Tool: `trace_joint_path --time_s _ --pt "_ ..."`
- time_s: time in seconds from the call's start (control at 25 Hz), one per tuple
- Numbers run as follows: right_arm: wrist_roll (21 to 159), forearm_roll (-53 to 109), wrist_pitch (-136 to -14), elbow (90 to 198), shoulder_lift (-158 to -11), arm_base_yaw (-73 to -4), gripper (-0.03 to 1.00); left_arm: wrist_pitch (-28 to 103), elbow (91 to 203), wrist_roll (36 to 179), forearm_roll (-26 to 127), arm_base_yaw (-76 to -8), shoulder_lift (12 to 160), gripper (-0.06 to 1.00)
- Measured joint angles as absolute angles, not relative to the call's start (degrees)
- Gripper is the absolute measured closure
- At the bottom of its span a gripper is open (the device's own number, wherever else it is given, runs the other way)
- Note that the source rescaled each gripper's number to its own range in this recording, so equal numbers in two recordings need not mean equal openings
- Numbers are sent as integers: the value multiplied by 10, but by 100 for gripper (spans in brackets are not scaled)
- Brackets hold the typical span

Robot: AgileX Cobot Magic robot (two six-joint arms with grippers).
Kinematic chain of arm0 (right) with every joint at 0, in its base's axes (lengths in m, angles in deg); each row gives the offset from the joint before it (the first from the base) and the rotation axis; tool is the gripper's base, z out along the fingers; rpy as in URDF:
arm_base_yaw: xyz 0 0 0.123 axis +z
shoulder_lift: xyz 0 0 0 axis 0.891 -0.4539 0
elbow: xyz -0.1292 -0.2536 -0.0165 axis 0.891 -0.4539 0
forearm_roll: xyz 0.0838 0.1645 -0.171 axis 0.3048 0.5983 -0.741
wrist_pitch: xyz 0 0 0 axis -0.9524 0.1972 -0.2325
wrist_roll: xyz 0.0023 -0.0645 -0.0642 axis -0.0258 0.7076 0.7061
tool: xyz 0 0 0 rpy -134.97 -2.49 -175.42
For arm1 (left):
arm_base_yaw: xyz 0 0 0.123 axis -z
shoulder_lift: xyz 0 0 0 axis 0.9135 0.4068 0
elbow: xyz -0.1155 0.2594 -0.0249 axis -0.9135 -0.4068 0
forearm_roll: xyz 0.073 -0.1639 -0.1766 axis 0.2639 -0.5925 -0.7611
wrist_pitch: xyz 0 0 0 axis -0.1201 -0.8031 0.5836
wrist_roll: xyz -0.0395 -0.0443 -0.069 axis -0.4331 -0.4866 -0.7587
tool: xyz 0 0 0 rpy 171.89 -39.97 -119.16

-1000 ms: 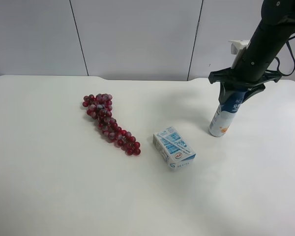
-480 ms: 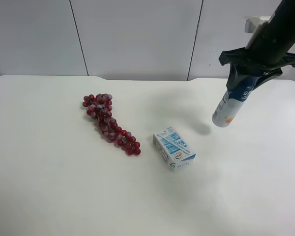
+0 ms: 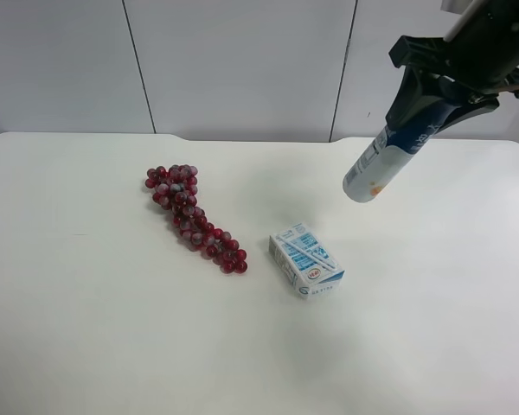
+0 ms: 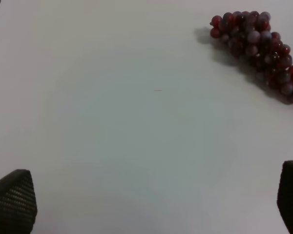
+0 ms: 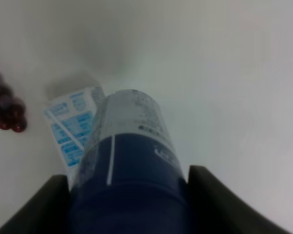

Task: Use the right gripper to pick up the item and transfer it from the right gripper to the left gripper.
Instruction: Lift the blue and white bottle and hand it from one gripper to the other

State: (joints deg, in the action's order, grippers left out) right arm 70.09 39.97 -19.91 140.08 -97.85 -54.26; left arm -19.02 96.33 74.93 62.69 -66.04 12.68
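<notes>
Above the white table point(image 3: 86, 346): tall blue-and-white cylindrical bottle point(image 3: 372, 173), tilted, airborne.
Black right gripper point(image 3: 428, 108): clamping its blue top.
Black left gripper point(image 4: 151, 200): apparently spread wide.

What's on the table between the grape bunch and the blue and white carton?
Nothing. The exterior high view shows only bare table between the grapes and the carton.

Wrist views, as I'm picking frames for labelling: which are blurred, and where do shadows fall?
Right wrist view: soft throughout, the bottle looming close with unreadable print, carton and grapes blurred beyond it. Left wrist view: sharper, the grapes casting a soft shadow on the table. Exterior high view: sharp, evenly lit, no glare.
</notes>
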Motion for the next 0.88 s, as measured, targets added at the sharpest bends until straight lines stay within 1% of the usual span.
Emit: trace_joint_path --time_s 0.12,0.32,0.56,0.72,0.88 --pt "711 415 -197 1401 -976 -527 96 -190 963 786 607 -660 127 -6" --pt "715 433 -198 1401 -976 -470 96 -192 964 833 575 -660 129 -6" --pt "726 476 -220 1401 -976 -416 96 -194 978 886 537 -655 187 -6" --pt "729 481 -247 1401 -976 -372 96 -186 978 918 519 -625 227 -6" --pt "729 482 -272 1401 -976 -330 96 -181 997 937 518 -577 270 -4"
